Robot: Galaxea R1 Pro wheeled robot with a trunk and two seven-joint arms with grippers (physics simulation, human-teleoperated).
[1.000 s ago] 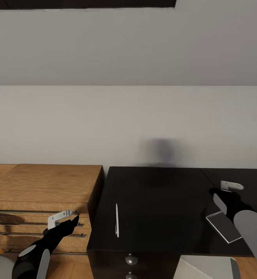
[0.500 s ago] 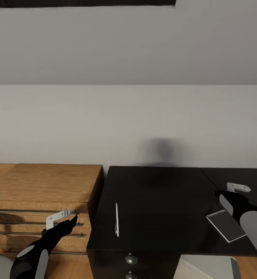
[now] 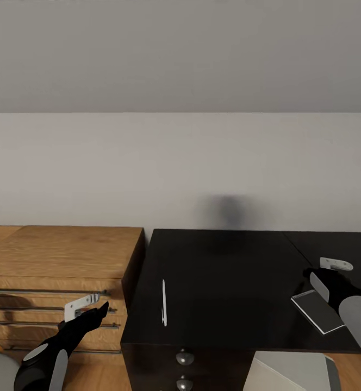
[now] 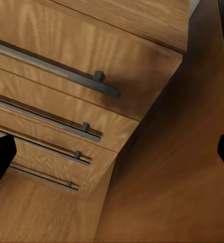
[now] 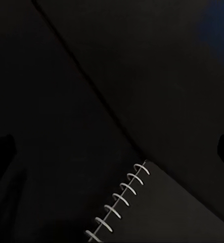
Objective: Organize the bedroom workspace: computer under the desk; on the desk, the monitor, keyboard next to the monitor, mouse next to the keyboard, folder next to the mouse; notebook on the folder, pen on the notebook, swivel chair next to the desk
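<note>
Black surface (image 3: 229, 282) against a pale wall, pen (image 3: 163, 302) lying near its left edge, notebook (image 3: 317, 310) at right beside the right end effector (image 3: 322, 274). Left end effector (image 3: 85, 307) before the wooden dresser (image 3: 55, 260).

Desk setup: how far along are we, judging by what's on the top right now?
Early. The pen lies alone on the desk, the notebook lies flat near the right claw, and the computer stands on the floor under the desk. Nothing is gripped; the left claw hangs open by the dresser. No folder lies under the notebook, so the stacking is left.
</note>
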